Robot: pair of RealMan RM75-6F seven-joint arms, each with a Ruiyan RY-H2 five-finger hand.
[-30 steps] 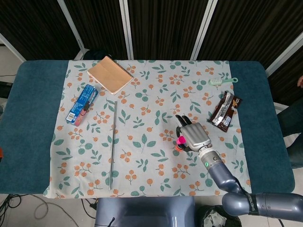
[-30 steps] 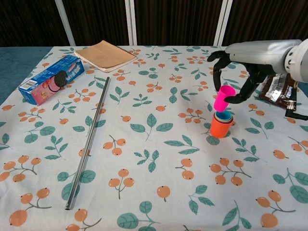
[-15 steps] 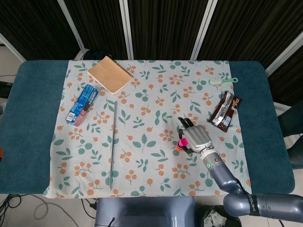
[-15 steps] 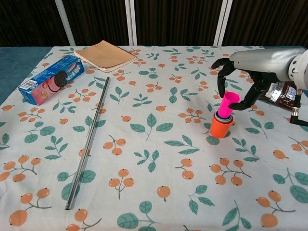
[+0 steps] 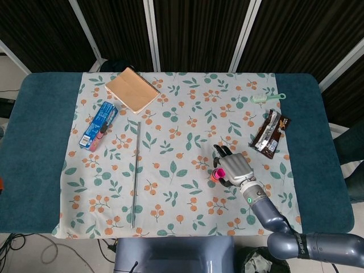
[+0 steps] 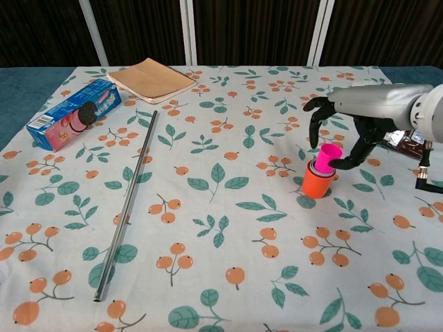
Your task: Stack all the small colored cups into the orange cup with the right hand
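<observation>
R hand (image 6: 346, 128) is hovering over the cup stack, palm down, dark fingers (image 6: 317, 117) curling round the pink cup (image 6: 327, 156). Thumb tip is touching the pink cup's side on the far-right; other fingers are hanging just beside its left/back rim. Looks like a light pinch, grip narrow, holding pink cup.

Pink cup is sitting tilted in the orange cup (image 6: 317, 184), approx half sunk, w/ a blue rim showing just under it inside the orange one. Orange cup is standing upright on the floral tablecloth (image 6: 221, 207), directly below the fingertips.

In head view most of the stack is showing; pink (image 5: 218, 172) and orange (image 5: 212, 177) are peeking out between thumb and fingers.

L hand not showing in either view.

Snack wrapper (image 5: 271, 133) is lying beyond the wrist side, near. Well left of the fingers: metal rod (image 6: 128, 207), cookie box (image 6: 73, 114), notebook (image 6: 152, 79). Green brush (image 5: 266, 98) is lying far back on the R.
</observation>
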